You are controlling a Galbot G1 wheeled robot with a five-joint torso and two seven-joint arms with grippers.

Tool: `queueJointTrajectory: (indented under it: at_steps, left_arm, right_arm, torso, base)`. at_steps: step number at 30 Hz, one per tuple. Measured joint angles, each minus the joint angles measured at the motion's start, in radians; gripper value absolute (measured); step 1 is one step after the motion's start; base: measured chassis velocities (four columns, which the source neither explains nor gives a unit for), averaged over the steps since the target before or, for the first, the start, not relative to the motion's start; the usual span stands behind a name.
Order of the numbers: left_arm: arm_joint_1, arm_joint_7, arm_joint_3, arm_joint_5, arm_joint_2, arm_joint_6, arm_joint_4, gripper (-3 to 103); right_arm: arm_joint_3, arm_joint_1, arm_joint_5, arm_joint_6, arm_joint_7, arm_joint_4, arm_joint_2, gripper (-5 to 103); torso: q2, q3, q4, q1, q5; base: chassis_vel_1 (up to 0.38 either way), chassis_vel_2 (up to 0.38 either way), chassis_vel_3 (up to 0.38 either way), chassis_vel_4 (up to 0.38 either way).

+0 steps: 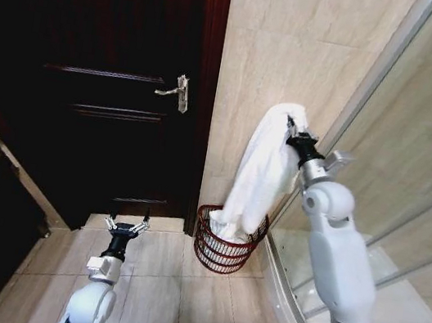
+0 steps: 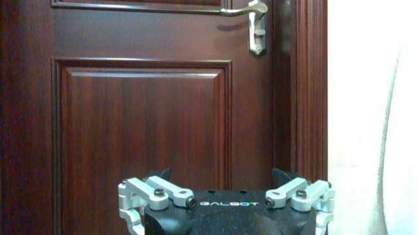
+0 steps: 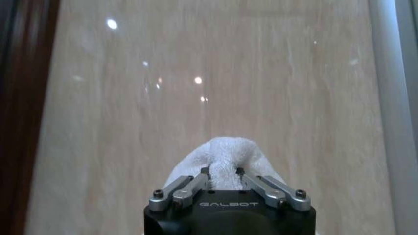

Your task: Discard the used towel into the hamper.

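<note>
**White towel held high above the red wire hamper**

The right end effector (image 1: 291, 128) is raised against the beige tiled wall (image 1: 302, 43), and its fingers are closed on the top fold of a white towel (image 1: 261, 177). In the right wrist view the two fingers (image 3: 196, 181) are seen pinched on a bunched hump of the cloth. The towel is draped downward from the grip in a long fall, and its lower end is seen inside the rim of the hamper (image 1: 224, 250), across the hamper's middle. Whether the cloth is resting on the hamper's base cannot be told.

The hamper, a round red-brown openwork wire basket, is stood on the tiled floor (image 1: 162, 285) at the foot of the wall, just right of the dark wooden door (image 1: 95, 91) and just left of the curved glass shower screen (image 1: 415, 162).

The left end effector (image 1: 127, 224) is held well above the floor, left of the hamper and well apart from it, pointed at the door. Its fingers are spread open and nothing is held. In the left wrist view the door's metal lever handle (image 2: 251, 14) is seen above it.
</note>
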Motion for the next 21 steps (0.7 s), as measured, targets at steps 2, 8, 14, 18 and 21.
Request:
queueJointTrajectory:
  at_steps: [2,8,14,18,21]
  left_arm:
    - [-0.013,0.002,0.0,-0.005,0.006,0.006,0.006,100]
    - [-0.018,0.007,0.008,-0.007,0.005,0.017,0.012,100]
    - [-0.028,0.013,0.016,-0.009,0.002,0.009,0.033,100]
    - [-0.028,0.013,0.016,-0.011,0.003,0.004,0.043,100]
    - [-0.027,0.012,0.016,-0.013,0.004,-0.003,0.049,100]
  right_arm:
    - [-0.002,-0.021,-0.057,0.028,-0.015,-0.041,0.027,12]
    - [-0.004,-0.079,-0.086,0.056,-0.026,-0.064,0.068,12]
    - [0.0,-0.111,-0.119,0.128,-0.027,-0.132,0.122,12]
    - [0.002,-0.114,-0.128,0.172,-0.027,-0.181,0.147,12]
    - [-0.001,-0.109,-0.126,0.198,-0.019,-0.205,0.167,12]
  torso:
    - [0.0,0.0,-0.0001,0.0,-0.0001]
    - [-0.004,-0.002,-0.0001,-0.002,0.0]
    - [-0.033,-0.018,-0.0001,-0.015,-0.0001]
    - [-0.051,-0.029,-0.0002,-0.022,-0.0001]
    - [-0.064,-0.037,-0.0003,-0.027,-0.0001]
  base:
    - [0.0,0.0,0.0,0.0]
    - [0.0,0.0,0.0,0.0]
    - [0.0,0.0,0.0,0.0]
    - [0.0,0.0,0.0,0.0]
    - [0.0,0.0,0.0,0.0]
